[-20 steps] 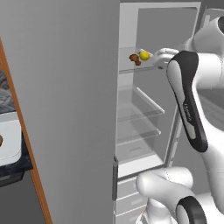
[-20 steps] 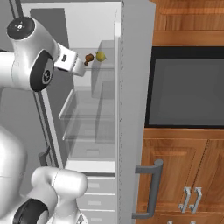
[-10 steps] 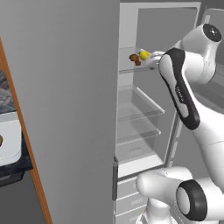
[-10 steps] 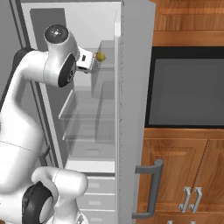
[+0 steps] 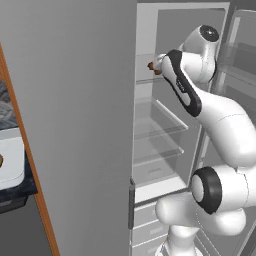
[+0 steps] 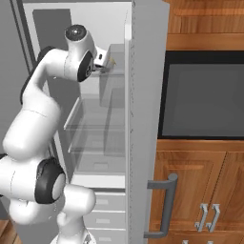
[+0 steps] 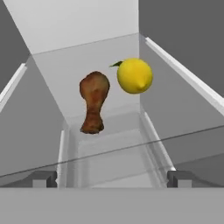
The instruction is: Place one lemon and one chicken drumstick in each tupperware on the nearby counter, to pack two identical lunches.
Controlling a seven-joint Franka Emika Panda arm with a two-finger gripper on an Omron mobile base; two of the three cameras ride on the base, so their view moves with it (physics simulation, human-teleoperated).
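— What do you look like from behind?

— My arm [image 5: 220, 115] is glossy white, built of fat rounded segments. A black ring joint [image 5: 207, 189] sits toward 5 o'clock in the left base view, and a black disc caps the wrist [image 5: 209, 33] near 1 o'clock.

— Any markings?

— A long black stripe [image 5: 182, 85] runs down my forearm. In the right base view a dark ring [image 6: 47, 186] shows at 8 o'clock.

— And your claw?

— Two small dark grey finger tips [image 7: 43, 178], blocky and square.
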